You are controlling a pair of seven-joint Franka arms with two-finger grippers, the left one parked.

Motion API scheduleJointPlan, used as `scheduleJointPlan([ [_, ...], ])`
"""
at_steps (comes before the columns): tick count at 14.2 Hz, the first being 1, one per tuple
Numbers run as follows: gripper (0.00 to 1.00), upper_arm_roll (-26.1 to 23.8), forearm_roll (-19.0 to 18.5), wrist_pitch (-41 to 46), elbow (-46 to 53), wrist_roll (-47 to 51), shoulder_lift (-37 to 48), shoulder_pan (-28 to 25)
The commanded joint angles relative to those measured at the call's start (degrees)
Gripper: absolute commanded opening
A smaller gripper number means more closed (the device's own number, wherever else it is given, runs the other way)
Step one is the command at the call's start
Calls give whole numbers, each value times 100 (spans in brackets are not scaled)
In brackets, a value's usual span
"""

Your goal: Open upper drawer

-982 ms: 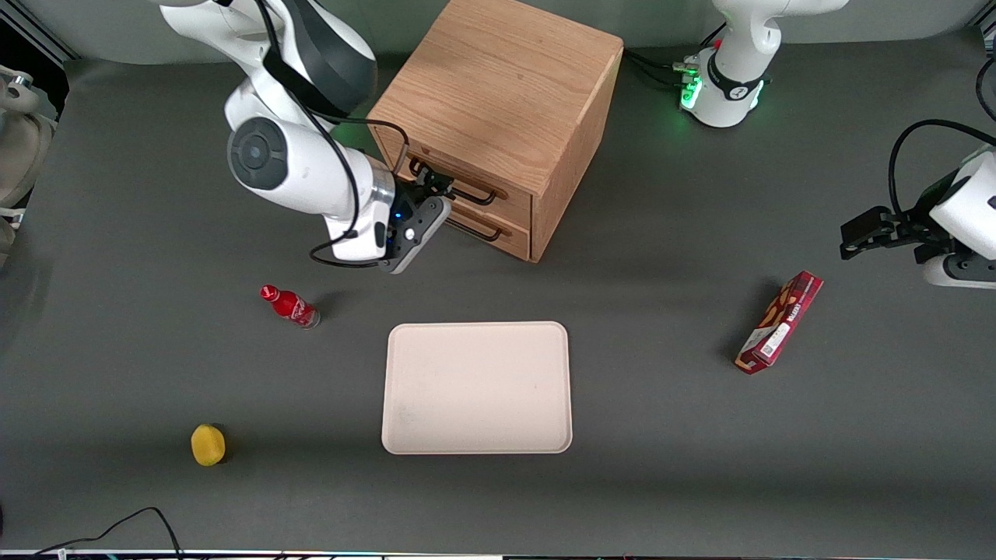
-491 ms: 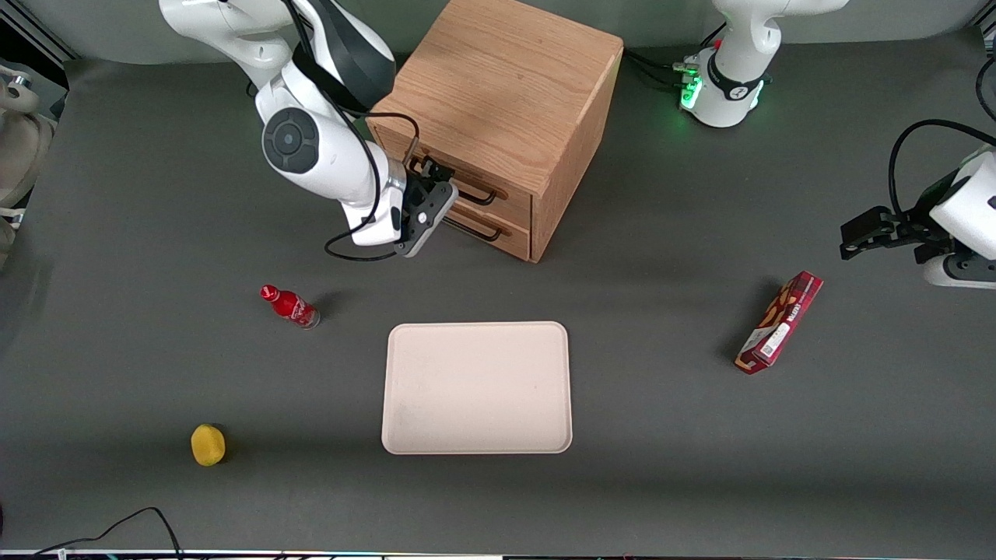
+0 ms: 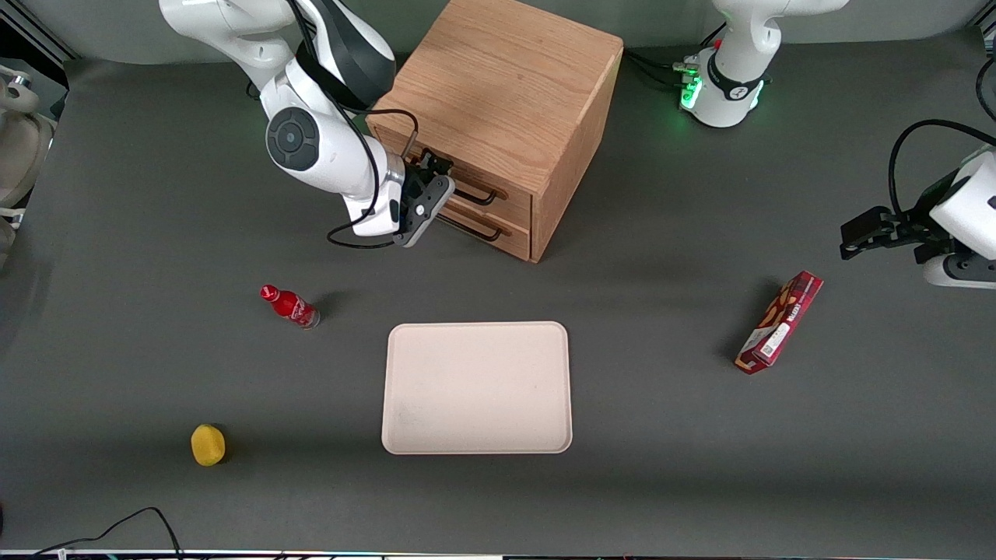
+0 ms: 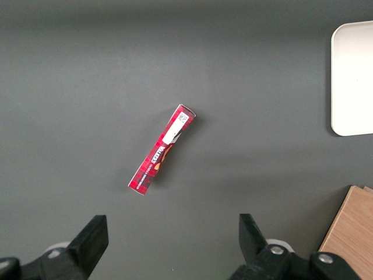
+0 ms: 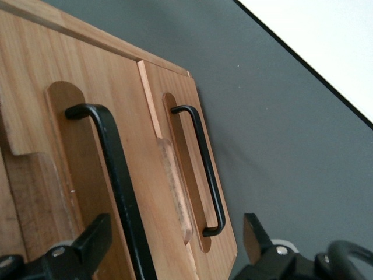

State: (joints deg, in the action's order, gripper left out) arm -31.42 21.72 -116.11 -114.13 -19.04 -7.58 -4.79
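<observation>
The light-oak cube cabinet (image 3: pixel 498 85) stands at the back of the table, its two drawers facing the working arm's end. The upper drawer (image 3: pixel 476 180) looks shut, and its thin black bar handle (image 3: pixel 465 187) runs across the front. My right gripper (image 3: pixel 433 168) is open right in front of that handle's end. In the right wrist view the upper handle (image 5: pixel 113 175) passes between my two fingertips (image 5: pixel 96 236), and my gripper (image 5: pixel 175 245) touches nothing. The lower drawer's handle (image 5: pixel 201 169) lies beside it, close to the table.
A cream tray (image 3: pixel 476 387) lies nearer the front camera than the cabinet. A small red bottle (image 3: pixel 289 306) and a yellow fruit (image 3: pixel 208 444) lie toward the working arm's end. A red box (image 3: pixel 780 322) lies toward the parked arm's end.
My arm has swung in toward the cabinet and the wrist has turned. The open gripper has moved down and closer to the upper drawer's handle. The drawers have not moved.
</observation>
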Motion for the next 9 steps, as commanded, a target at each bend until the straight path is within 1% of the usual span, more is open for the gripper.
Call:
scheduleJointPlan([
  [1, 100, -40, 236, -184, -250, -232, 222, 84],
  [4, 100, -5, 245, -272, -250, -433, 134, 101],
  [9, 100, 57, 228, -482, -233, -495, -103, 110],
])
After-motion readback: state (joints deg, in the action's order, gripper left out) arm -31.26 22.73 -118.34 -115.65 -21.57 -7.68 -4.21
